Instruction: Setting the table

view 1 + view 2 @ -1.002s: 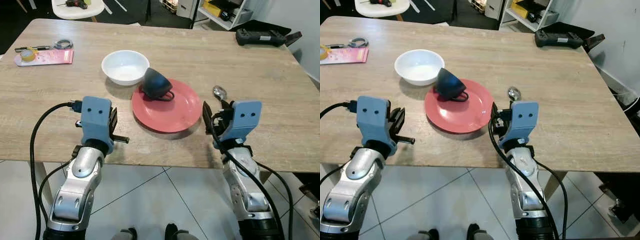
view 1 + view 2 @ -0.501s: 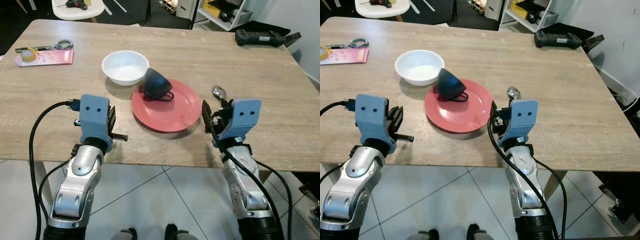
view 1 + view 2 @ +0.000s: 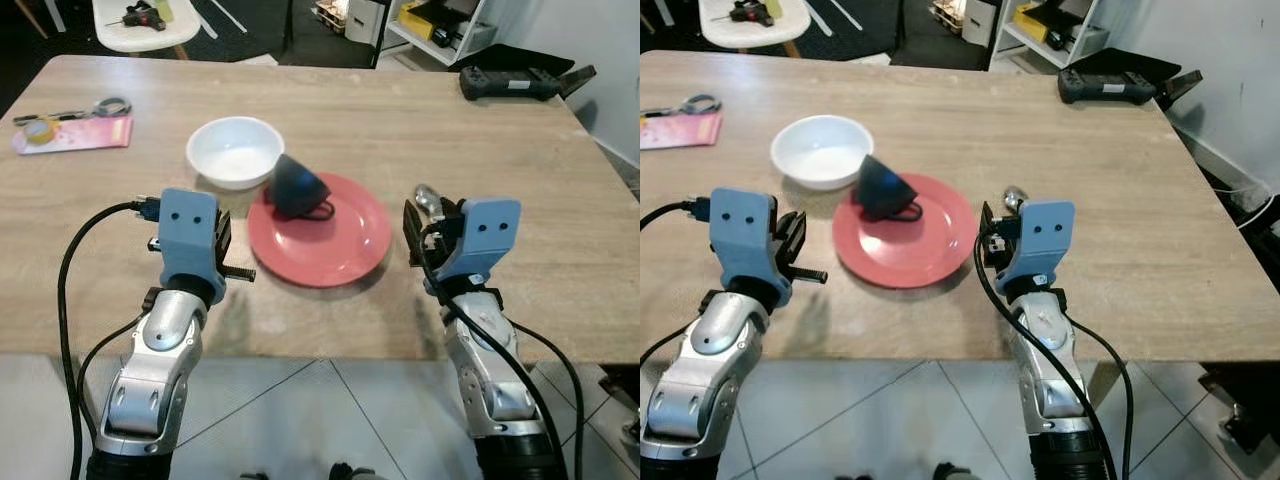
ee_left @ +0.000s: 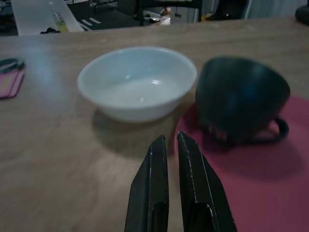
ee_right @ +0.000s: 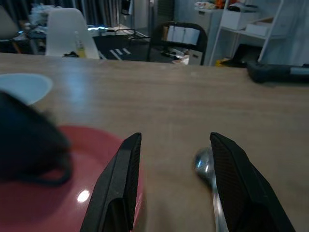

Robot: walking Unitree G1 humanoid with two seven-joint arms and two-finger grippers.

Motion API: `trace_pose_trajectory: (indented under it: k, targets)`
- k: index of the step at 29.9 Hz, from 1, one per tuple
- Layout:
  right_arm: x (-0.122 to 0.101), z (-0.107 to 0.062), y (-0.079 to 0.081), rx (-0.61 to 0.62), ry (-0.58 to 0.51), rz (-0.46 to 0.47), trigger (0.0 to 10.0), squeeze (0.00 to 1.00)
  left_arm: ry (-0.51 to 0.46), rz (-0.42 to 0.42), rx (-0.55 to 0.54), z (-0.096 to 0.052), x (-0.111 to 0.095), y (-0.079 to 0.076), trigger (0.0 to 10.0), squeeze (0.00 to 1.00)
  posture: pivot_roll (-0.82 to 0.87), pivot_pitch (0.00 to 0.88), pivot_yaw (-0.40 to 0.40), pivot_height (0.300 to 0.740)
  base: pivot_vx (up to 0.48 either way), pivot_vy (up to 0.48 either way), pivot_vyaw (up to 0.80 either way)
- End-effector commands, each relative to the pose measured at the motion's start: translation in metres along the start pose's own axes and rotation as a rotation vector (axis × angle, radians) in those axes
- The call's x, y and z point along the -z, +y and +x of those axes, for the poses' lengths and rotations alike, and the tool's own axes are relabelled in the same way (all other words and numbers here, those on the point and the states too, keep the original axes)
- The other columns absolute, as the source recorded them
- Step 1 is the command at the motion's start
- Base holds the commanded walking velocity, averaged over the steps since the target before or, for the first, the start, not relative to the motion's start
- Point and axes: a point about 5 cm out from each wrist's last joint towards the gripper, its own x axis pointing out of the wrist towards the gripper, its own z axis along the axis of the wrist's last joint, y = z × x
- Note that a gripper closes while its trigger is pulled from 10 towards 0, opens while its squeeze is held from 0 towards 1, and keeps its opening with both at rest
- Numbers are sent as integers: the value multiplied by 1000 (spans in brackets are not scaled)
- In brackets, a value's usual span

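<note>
Table setting: approach stage
Right end effector [image 5: 171, 193] stood agape before spoon [image 5: 206, 166]; left end effector [image 4: 173, 159] was closed (empty) near mug [image 4: 240, 99].

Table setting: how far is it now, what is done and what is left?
Done: red plate and white bowl are out. Wrong: dark cup lies tipped on the plate. In hand: nothing; right gripper, jaws open, faces the spoon; left gripper is shut. Left: upright cup, place spoon.

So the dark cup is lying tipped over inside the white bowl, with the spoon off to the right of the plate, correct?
Not quite. In the left eye view the dark cup lies tipped on the red plate, beside the white bowl, not inside it. The spoon is indeed right of the plate.
</note>
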Motion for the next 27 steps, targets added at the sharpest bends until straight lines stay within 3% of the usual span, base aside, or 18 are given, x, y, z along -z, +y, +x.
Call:
trace_pose_trajectory:
  k: [1, 6, 25, 27]
  targets:
    - [6, -1, 0, 2, 20, 9, 10000, 0, 22, 19, -10, -2, 7, 3, 10000, 0, 59, 141, 22, 740, 480, 0, 0]
    - [5, -1, 0, 4, 19, 8, 10000, 0, 18, 22, -7, -2, 6, 3, 10000, 0, 59, 141, 22, 740, 382, 0, 0]
    - [6, -2, -2, 12, 20, 3, 10000, 0, -8, 12, 46, -5, 1, -5, 10000, 0, 63, 144, 25, 740, 0, 0, 0]
    - [3, -1, -5, -21, 8, -62, 10000, 0, -7, 15, 45, -6, 1, -5, 10000, 0, 67, 146, 24, 740, 0, 0, 0]
